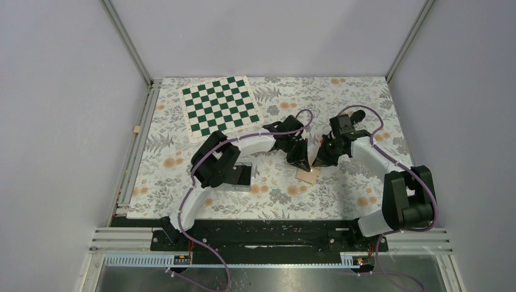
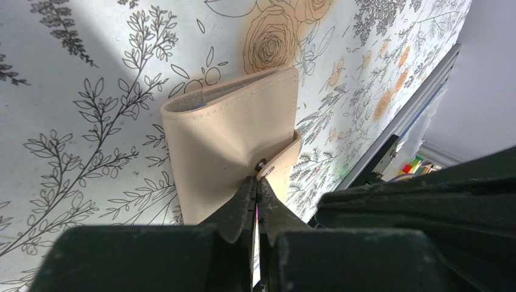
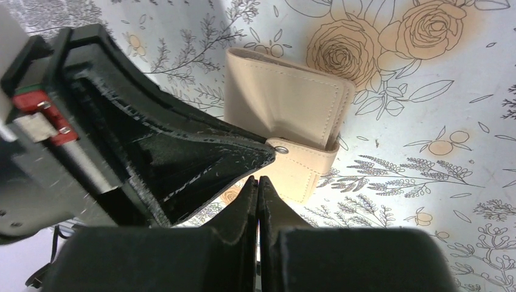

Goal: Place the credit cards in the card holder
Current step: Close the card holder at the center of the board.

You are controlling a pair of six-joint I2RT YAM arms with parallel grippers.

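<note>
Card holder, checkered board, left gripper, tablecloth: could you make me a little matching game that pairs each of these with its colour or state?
Things:
1. card holder
2. checkered board
3. left gripper
4. tablecloth

Descriptions:
A. green and white squares
B. black, jaws shut tight
C. tan, folded over
D. pale, printed with flowers and leaves

Pairs: 1-C, 2-A, 3-B, 4-D
</note>
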